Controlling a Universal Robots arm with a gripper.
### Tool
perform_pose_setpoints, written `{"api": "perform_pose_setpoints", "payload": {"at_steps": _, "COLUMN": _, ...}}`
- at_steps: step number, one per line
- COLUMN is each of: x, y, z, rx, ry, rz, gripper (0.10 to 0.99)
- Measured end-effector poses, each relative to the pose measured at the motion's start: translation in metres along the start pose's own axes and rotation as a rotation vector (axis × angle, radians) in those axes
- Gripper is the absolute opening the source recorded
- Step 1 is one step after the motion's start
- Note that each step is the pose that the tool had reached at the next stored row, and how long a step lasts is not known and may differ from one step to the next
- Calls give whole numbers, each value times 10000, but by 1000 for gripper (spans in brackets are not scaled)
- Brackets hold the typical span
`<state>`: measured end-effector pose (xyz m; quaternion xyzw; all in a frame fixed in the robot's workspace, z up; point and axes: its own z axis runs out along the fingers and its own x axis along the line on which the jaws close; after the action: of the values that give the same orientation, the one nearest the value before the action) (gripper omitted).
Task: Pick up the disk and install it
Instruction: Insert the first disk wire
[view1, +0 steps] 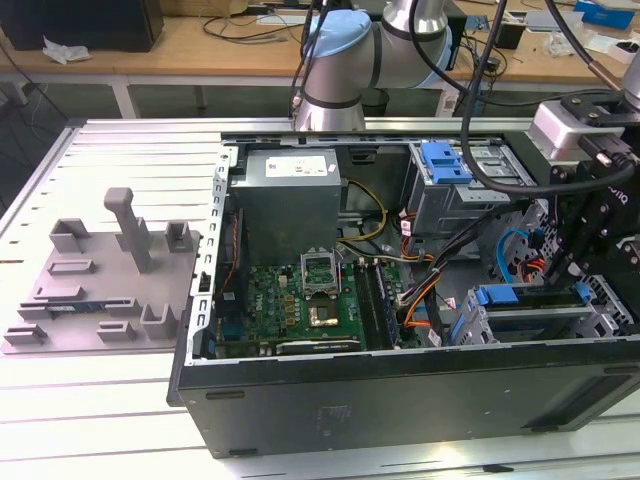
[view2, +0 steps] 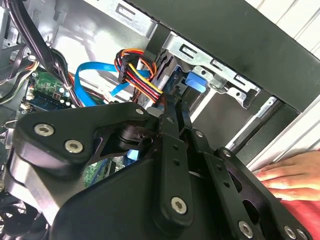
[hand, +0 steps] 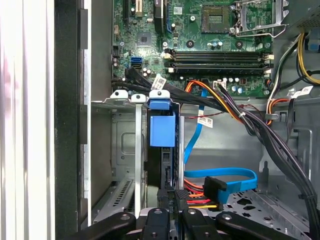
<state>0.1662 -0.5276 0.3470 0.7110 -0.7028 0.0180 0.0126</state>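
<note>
Exterior view: an open computer case lies on its side on a pale slatted tabletop. Inside it are a green motherboard, a grey power supply and bundles of coloured cables. The robot arm reaches over the case from behind. Its black tool hangs above the drive cage near the exterior view's right. The disk sits edge-up in that cage, its blue carrier showing along the top. A grey plastic fixture lies on the tabletop at the exterior view's left, right beside the case.

Second wrist view: the tool's black linkages are seen close up, and its two slim fingers lie pressed close together with their tips at the disk's edge inside the metal cage. A blue tab lies just beside them. A red, yellow and black cable bundle and a blue flat cable run nearby. A person's hand rests outside the case wall.

First wrist view: the disk stands on edge in the cage slot, blue carrier facing the camera, between metal rails. The tool's fingertips meet narrowly on the disk's near edge, pinching it. The motherboard lies beyond the cage.
</note>
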Motion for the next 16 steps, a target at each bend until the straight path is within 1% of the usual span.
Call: {"api": "perform_pose_setpoints", "payload": {"at_steps": 16, "x": -3, "y": 0, "z": 50, "rx": 0, "ry": 1, "rz": 0, "gripper": 165}}
